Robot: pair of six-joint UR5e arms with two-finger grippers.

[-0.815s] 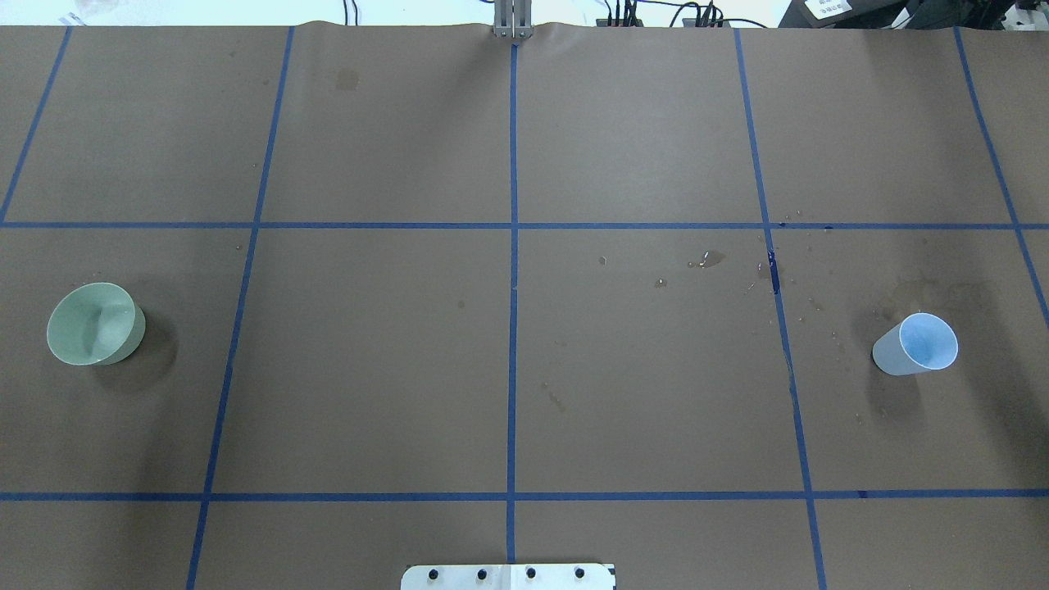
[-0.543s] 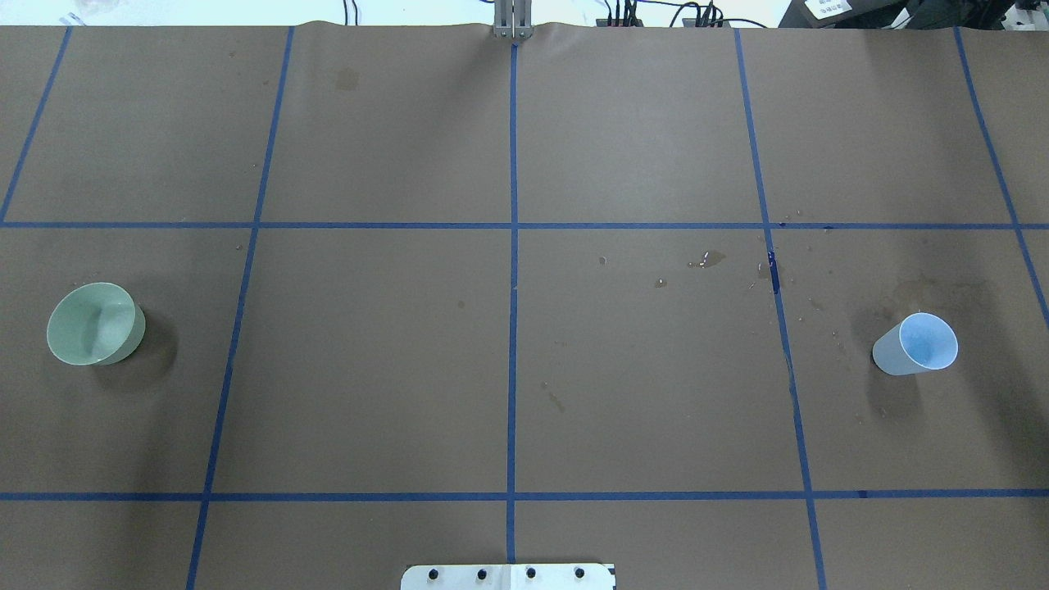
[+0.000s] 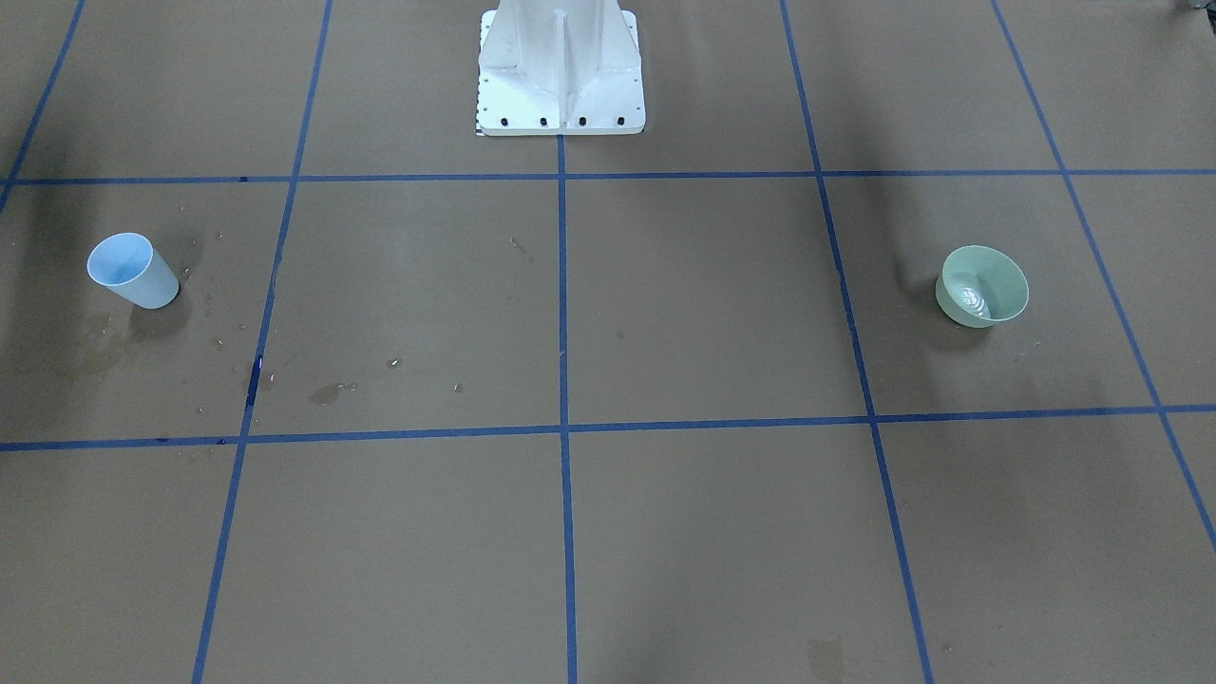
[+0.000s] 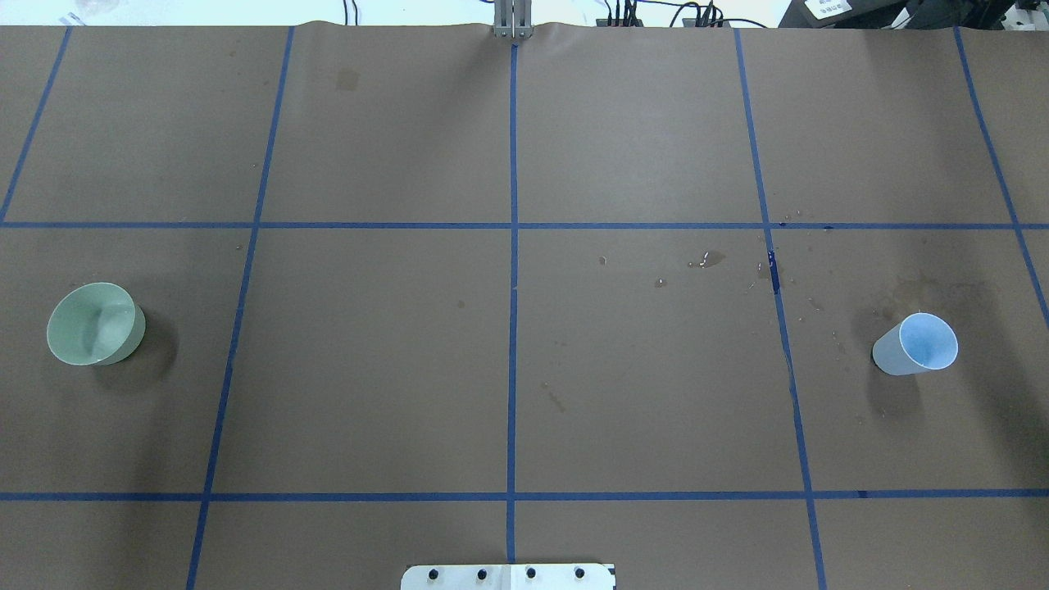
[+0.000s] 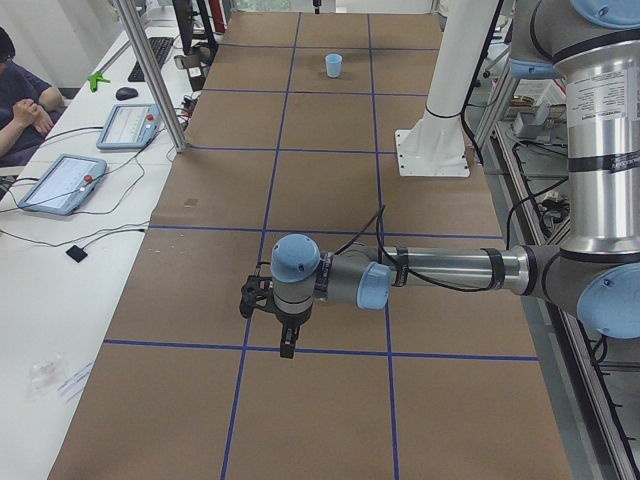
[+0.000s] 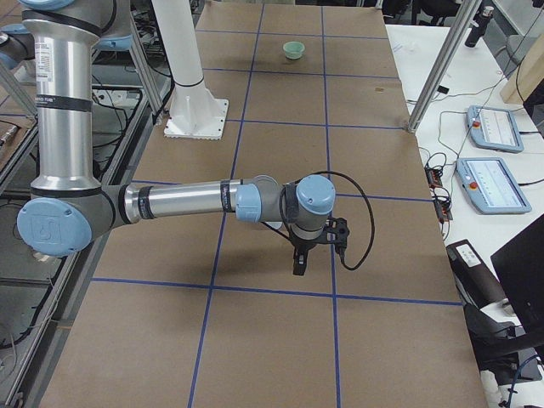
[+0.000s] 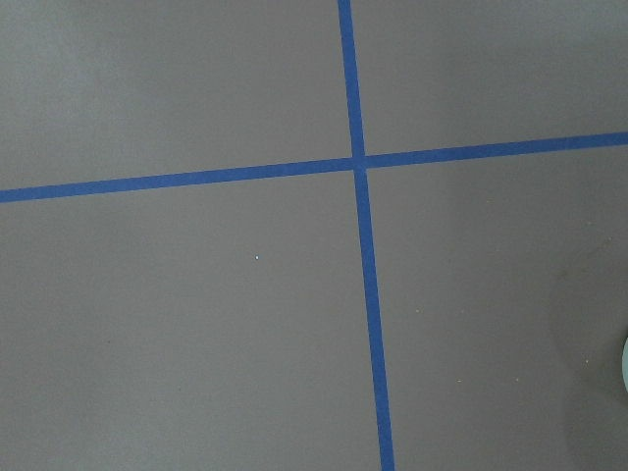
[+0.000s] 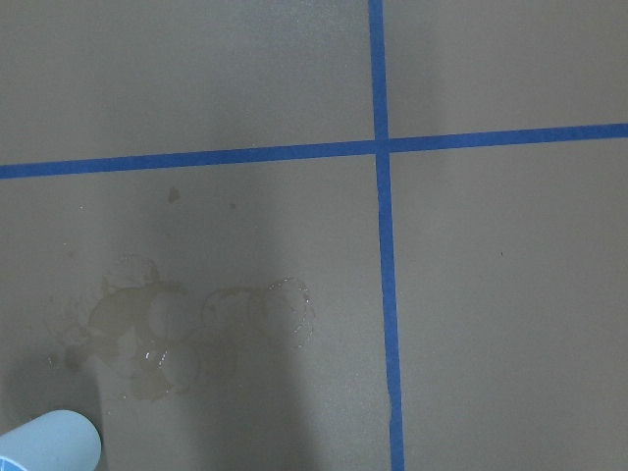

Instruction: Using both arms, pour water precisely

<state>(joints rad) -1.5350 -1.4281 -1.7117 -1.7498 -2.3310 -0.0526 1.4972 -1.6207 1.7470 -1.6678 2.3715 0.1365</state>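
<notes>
overhead exterior view gives you the table, covered in brown paper with blue tape lines. on it the green bowl stands upright at the robot's left side and the blue cup stands upright at its right side, well apart from each other. in the front-facing view you can see the water as a small rippled pool in the bottom of the bowl. some droplets lie on the paper between the middle tape line and the cup. the left arm shows only in the exterior left view, stretched low over the table, with the left end effector pointing down above the paper. the right arm shows mainly in the exterior right view, with the right end effector pointing down in the same way. for both, you cannot tell if the fingers are wide or narrow. the right wrist view looks down on the cup at its lower left corner, near ring-shaped stains.
</notes>
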